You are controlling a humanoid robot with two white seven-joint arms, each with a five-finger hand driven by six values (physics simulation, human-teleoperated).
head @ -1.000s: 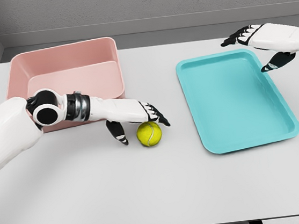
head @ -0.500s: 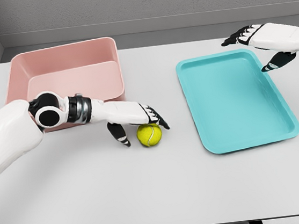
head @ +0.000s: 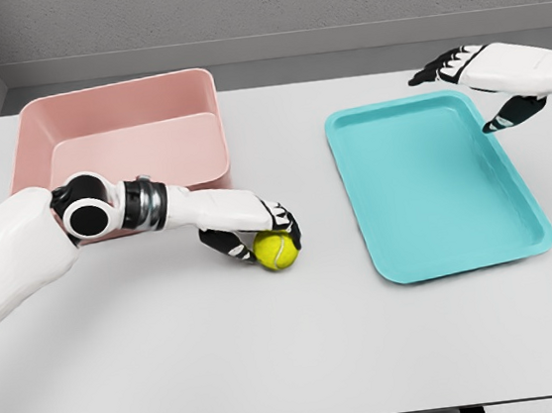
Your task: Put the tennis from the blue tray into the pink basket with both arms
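On the white table (head: 293,354), between the pink basket (head: 118,135) and the blue tray (head: 433,184), sits the yellow-green tennis ball (head: 276,251). It rests on the bare tabletop, outside both containers, just in front of the basket's near right corner and well apart from the tray's left rim.

Around the ball closes the left hand (head: 254,231). Its dark fingertips (head: 288,227) curl over the top and far side of the ball, while the thumb reaches in from the near left, so the ball is pinched between them. The hand looks to be gripping it, with the ball's underside at or very close to the table surface. The left forearm runs back to the left across the front wall of the basket, its black-and-silver wrist ring and round dark joint showing just before the white upper arm leaves at the left edge.

Beyond the ball, the basket stands at the table's far left, and nothing shows inside it. The tray lies flat at the right, slightly turned, its inside bare.

Over the tray's far right corner hangs the right hand (head: 486,83), clear of the tray and holding nothing. Its fingers are spread loosely, pointing left, with the thumb dropping toward the tray's right rim.
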